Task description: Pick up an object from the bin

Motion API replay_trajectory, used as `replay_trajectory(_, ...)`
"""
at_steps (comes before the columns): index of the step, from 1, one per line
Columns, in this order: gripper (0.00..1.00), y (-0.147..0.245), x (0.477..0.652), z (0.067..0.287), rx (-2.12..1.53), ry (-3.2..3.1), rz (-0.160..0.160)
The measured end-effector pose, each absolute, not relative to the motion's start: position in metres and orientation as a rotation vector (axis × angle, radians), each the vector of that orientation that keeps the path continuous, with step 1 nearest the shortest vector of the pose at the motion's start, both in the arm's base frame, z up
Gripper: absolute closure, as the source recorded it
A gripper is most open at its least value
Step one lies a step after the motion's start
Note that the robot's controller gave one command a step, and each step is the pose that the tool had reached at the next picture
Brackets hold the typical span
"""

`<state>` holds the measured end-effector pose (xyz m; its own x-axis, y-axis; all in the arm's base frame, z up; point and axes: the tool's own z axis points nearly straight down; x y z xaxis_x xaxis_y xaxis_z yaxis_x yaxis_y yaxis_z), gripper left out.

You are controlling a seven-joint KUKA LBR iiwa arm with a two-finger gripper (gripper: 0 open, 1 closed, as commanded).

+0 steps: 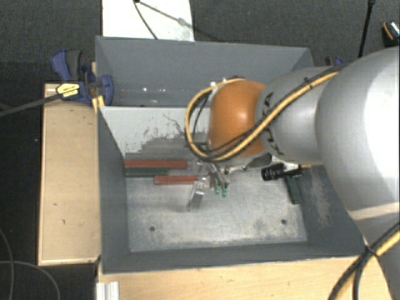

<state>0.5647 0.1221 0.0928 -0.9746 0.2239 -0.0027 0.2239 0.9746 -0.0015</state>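
Note:
My gripper [209, 194] hangs low over the middle of the bin, under the orange cover. It is open, and I see nothing between its fingers. One silver finger [197, 197] points down to the left, just right of and below the end of a short red bar [174, 180]. The other finger [221, 190] has a green tip. Left of the gripper, near the back wall, a long red bar [156, 164] lies flat, with a dark green bar [145, 172] along its near side.
A black stick-like thing [279, 172] and a dark green block [294, 190] lie at the right of the bin, partly under the arm. The arm hides the bin's right back part. Bare grey floor stretches along the front.

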Motion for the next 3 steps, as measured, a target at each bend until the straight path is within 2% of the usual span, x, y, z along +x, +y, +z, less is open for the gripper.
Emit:
replay_trajectory(1, 0.0, 0.078, 0.573, 0.069, 0.351, 3.123, -0.002)
replay_trajectory(2, 1.0, 0.081, 0.573, 0.071, 0.352, 3.121, 0.002)
replay_trajectory(3, 1.0, 0.073, 0.552, 0.201, 0.099, 3.131, 0.002)
